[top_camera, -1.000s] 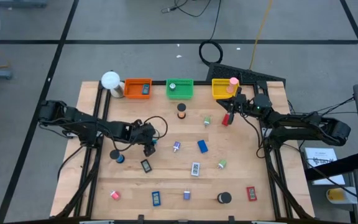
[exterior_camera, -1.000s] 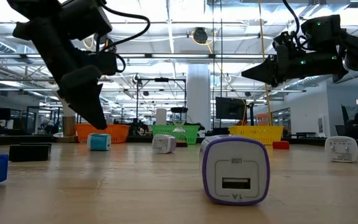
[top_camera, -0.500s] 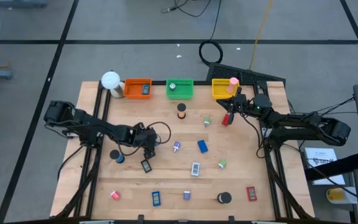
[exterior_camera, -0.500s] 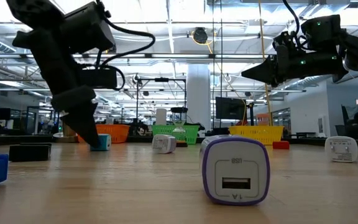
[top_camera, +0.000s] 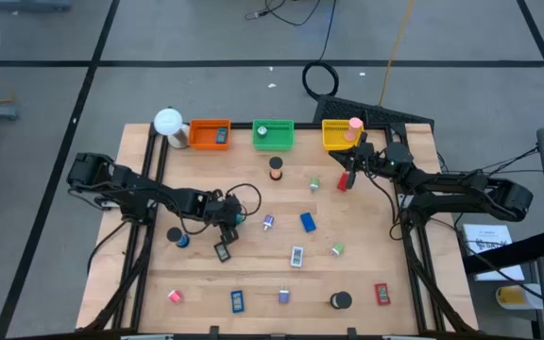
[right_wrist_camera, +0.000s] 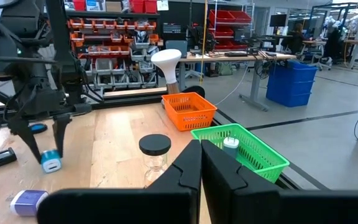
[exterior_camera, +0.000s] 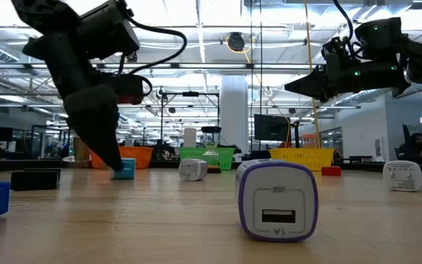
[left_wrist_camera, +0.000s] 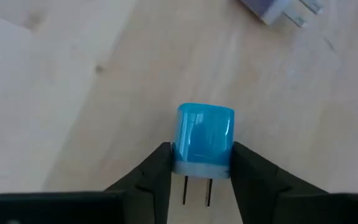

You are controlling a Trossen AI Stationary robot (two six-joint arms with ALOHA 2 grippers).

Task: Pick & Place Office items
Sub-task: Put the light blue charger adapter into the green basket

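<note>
A small light-blue plug (left_wrist_camera: pixel 205 138) with two metal prongs lies on the wooden table left of centre, also seen in the high view (top_camera: pixel 242 218) and the low view (exterior_camera: pixel 124 169). My left gripper (left_wrist_camera: pixel 202 171) is down on it, its fingers closed against its two sides. My right gripper (top_camera: pixel 348 174) hovers shut and holding nothing over the far right of the table, above a red piece (top_camera: pixel 344 182); its wrist view shows its fingers (right_wrist_camera: pixel 194 163) together. My left gripper pinches the plug between its two fingers, at the pale prong end (left_wrist_camera: pixel 202 167), one finger on each side. The fingers come down from above at a slant. The plug rests on the table, with its prongs pointing back between the fingers.
Orange (top_camera: pixel 209 133), green (top_camera: pixel 273 134) and yellow (top_camera: pixel 338 135) trays line the far edge beside a white ball lamp (top_camera: pixel 168 121). Loose pieces lie around: a purple charger (top_camera: pixel 268 223), a blue rectangle (top_camera: pixel 308 222), a black rectangle (top_camera: pixel 222 251), a blue roll (top_camera: pixel 176 236), a black-lidded jar (top_camera: pixel 275 168).
My left gripper has come down toward the table onto the blue plug and gone a little toward the table's near edge. The plug has stayed on the table.
</note>
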